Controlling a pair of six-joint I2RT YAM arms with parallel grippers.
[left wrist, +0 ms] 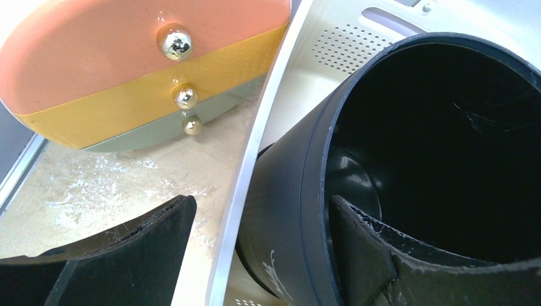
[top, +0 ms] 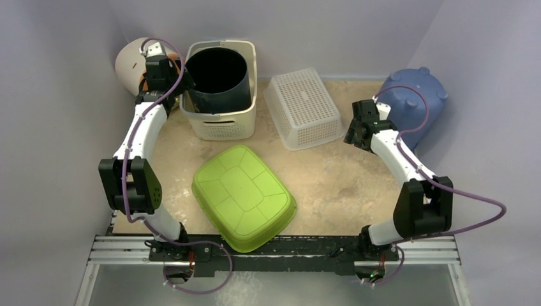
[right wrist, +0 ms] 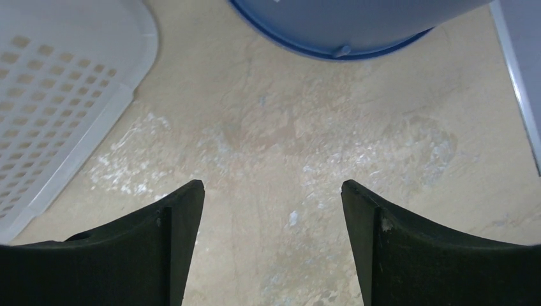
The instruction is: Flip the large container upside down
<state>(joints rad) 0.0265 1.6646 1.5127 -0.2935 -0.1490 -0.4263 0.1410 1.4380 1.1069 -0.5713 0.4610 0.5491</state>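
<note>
The large cream bin (top: 220, 124) stands upright at the back left with a black bucket (top: 220, 95) tilted inside it. My left gripper (top: 180, 69) is open at the bin's left rim. In the left wrist view the left gripper (left wrist: 261, 201) straddles the cream rim (left wrist: 255, 159) and the black bucket's wall (left wrist: 293, 191): one finger is outside the bin, apart from it, and the other is inside the bucket against its rim. My right gripper (top: 353, 135) is open and empty above bare table in the right wrist view (right wrist: 272, 186).
A lime green tub (top: 242, 194) lies upside down at the front centre. A white lattice basket (top: 303, 108) (right wrist: 51, 95) lies upside down at the back centre. A blue container (top: 418, 95) (right wrist: 357, 19) leans at the back right. A round pink, yellow and grey drawer unit (top: 131, 60) (left wrist: 127, 70) stands left of the bin.
</note>
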